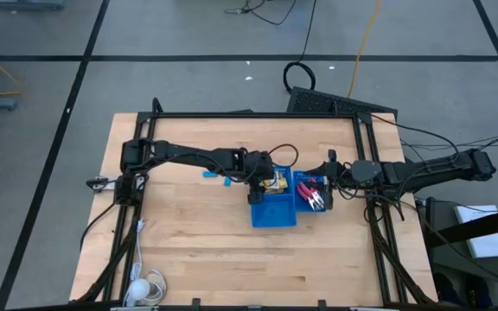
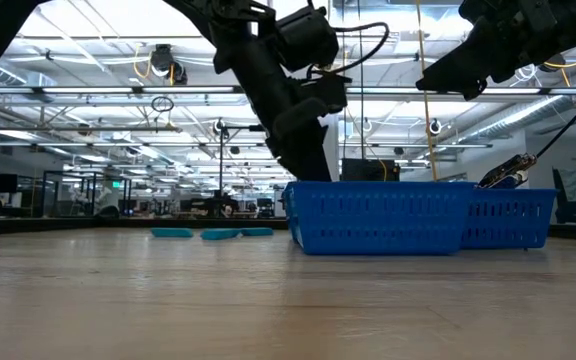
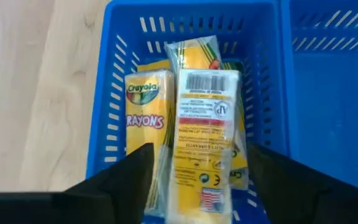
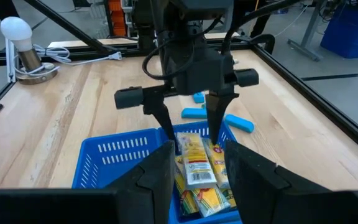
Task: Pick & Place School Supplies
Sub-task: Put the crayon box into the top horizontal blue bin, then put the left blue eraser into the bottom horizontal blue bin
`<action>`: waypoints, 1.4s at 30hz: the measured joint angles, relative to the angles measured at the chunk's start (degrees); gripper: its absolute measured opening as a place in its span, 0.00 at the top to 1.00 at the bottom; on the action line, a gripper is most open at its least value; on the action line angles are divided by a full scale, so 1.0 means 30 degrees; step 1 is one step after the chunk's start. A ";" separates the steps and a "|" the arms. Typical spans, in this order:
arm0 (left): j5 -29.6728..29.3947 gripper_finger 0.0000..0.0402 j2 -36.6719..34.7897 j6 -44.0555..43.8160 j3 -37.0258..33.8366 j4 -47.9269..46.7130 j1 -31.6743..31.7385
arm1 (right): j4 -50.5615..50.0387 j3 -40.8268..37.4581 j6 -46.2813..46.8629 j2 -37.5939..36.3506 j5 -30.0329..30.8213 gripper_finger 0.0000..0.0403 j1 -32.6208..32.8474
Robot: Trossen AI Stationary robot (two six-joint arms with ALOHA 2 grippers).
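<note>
A blue compartmented tray (image 1: 273, 214) stands at the table's middle. Several yellow-orange crayon packets (image 3: 143, 118) lie in its far-left compartment, the top one (image 3: 204, 124) barcode side up. Red-handled pliers (image 1: 315, 193) lie in the right compartment. Light-blue pieces (image 1: 214, 175) lie on the table left of the tray. My left gripper (image 3: 197, 180) is open over the packets, pointing down, with its fingers on either side of the top packet and not touching it; it also shows in the right wrist view (image 4: 191, 134). My right gripper (image 4: 201, 186) is open and empty, raised by the tray's right side (image 1: 328, 181).
The light-blue pieces also show in the low view (image 2: 213, 234) and the right wrist view (image 4: 213, 115). A white bulb lamp (image 1: 145, 289) with its cord stands at the near left corner. A black frame (image 1: 258, 115) rims the table. Bare wood lies left of and in front of the tray.
</note>
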 joint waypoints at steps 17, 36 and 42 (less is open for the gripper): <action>-0.4940 0.31 -0.6734 -0.1941 -0.5960 -0.3888 0.0448 | -0.0158 -0.0007 0.0000 -0.0007 -0.0007 0.67 0.0000; -0.2418 0.34 -0.7466 -0.1643 -1.3041 -0.0568 0.3456 | -0.0071 -0.0007 -0.0007 0.0000 -0.0015 0.67 0.0006; -0.1432 0.36 -0.7433 -0.1561 -1.3327 -0.0228 0.3817 | -0.0071 -0.0007 -0.0004 -0.0004 -0.0015 0.67 0.0003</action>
